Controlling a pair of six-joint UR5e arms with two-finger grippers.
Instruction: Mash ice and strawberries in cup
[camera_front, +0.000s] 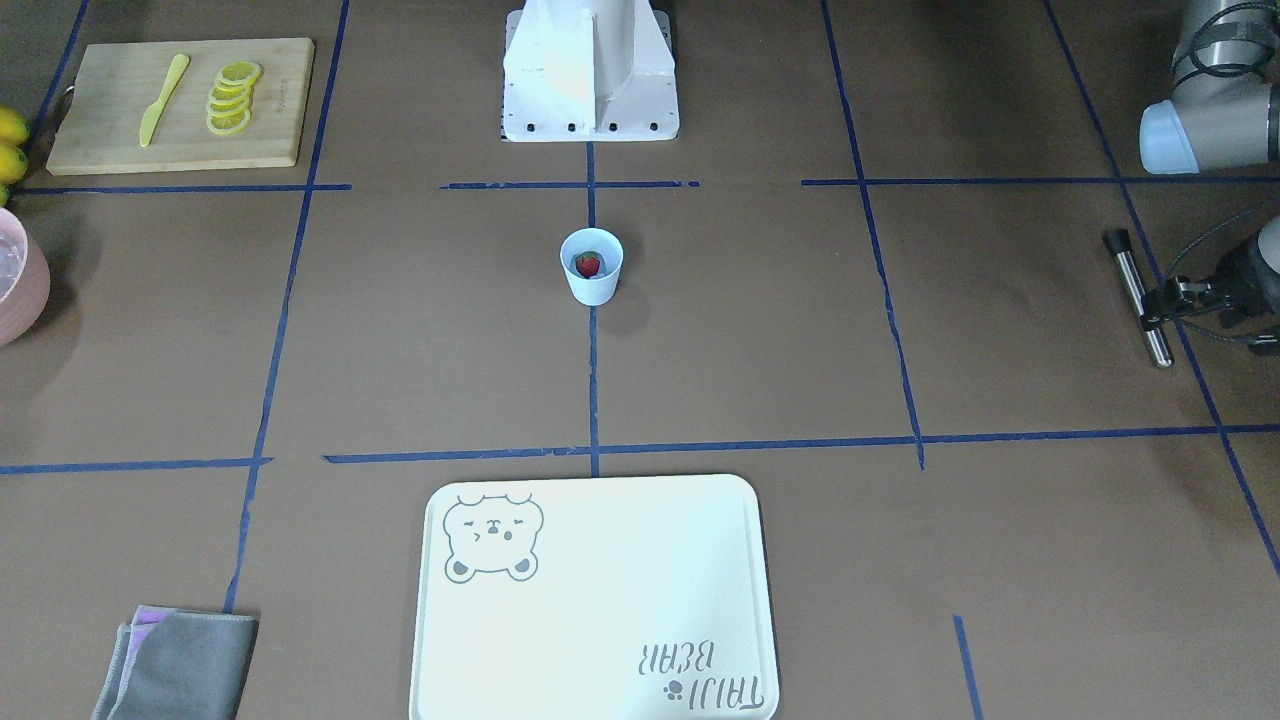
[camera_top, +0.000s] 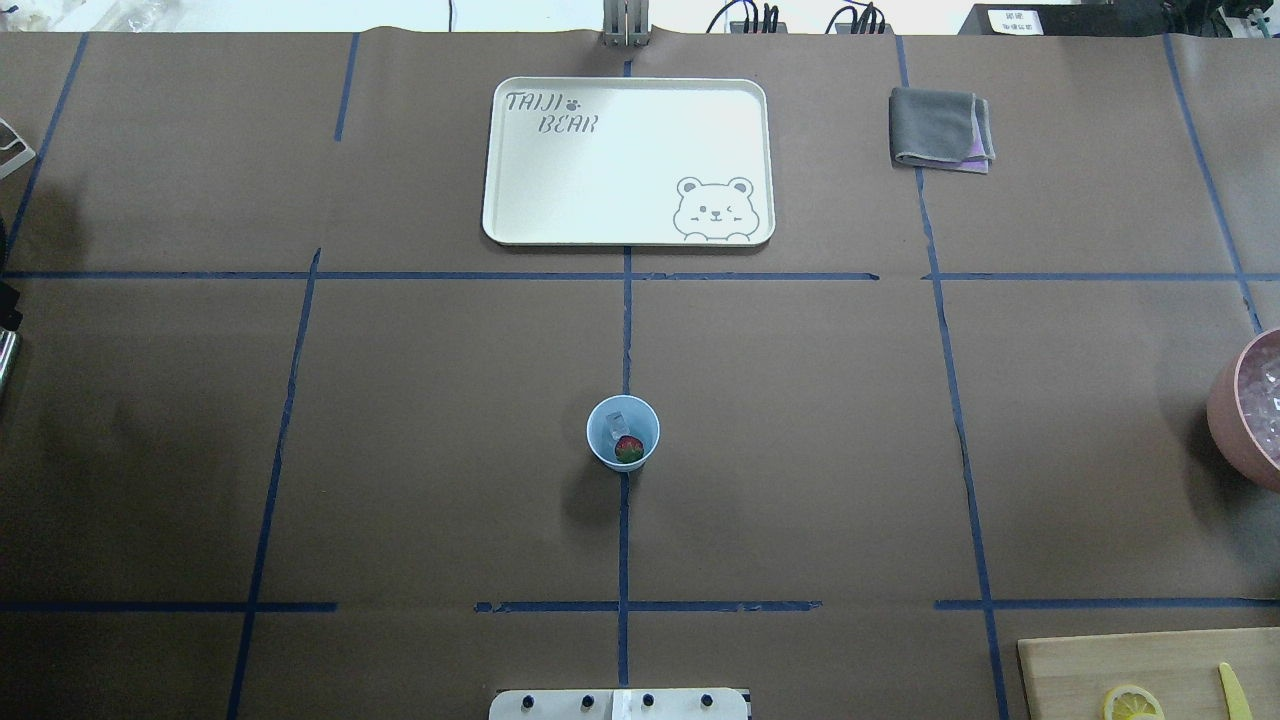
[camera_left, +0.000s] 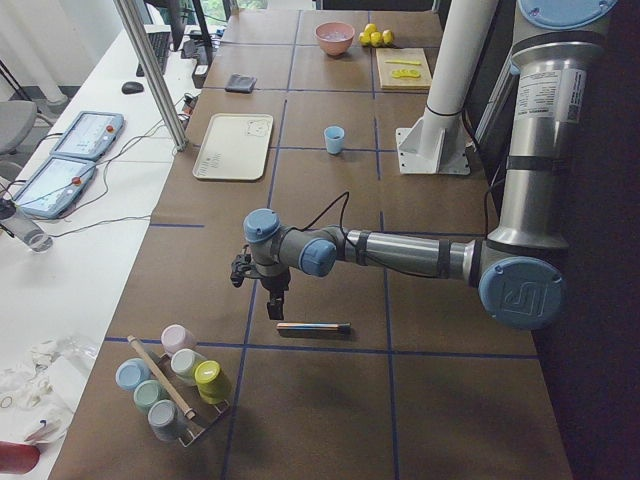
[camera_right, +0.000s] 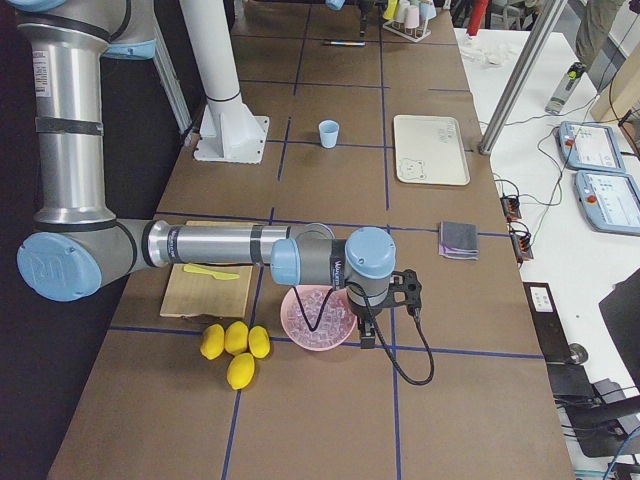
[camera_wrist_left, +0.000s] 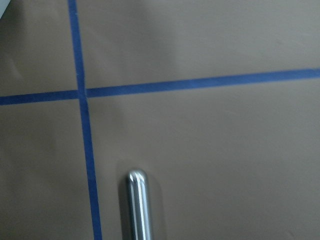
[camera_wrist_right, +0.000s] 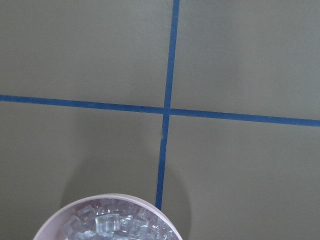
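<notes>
The light-blue cup (camera_front: 591, 281) (camera_top: 600, 432) stands alone at the table's middle. Inside it lie one red strawberry and a pale chunk of ice (camera_top: 615, 421). My left gripper (camera_front: 1150, 307) (camera_left: 275, 308) points down over one end of a metal rod (camera_front: 1138, 295) (camera_left: 313, 327) lying far from the cup on my left. Its fingers look apart and hold nothing. The rod's rounded tip (camera_wrist_left: 137, 200) shows in the left wrist view. My right gripper (camera_right: 368, 330) hangs beside the pink bowl; I cannot tell whether it is open or shut.
A pink bowl (camera_right: 318, 318) (camera_wrist_right: 50, 231) full of ice sits at the far right, with lemons (camera_right: 232, 348) and a cutting board (camera_front: 180, 105) with lemon slices nearby. A white tray (camera_top: 628, 160) and a grey cloth (camera_top: 940, 128) lie across the table. A rack of cups (camera_left: 175, 385) stands near the rod.
</notes>
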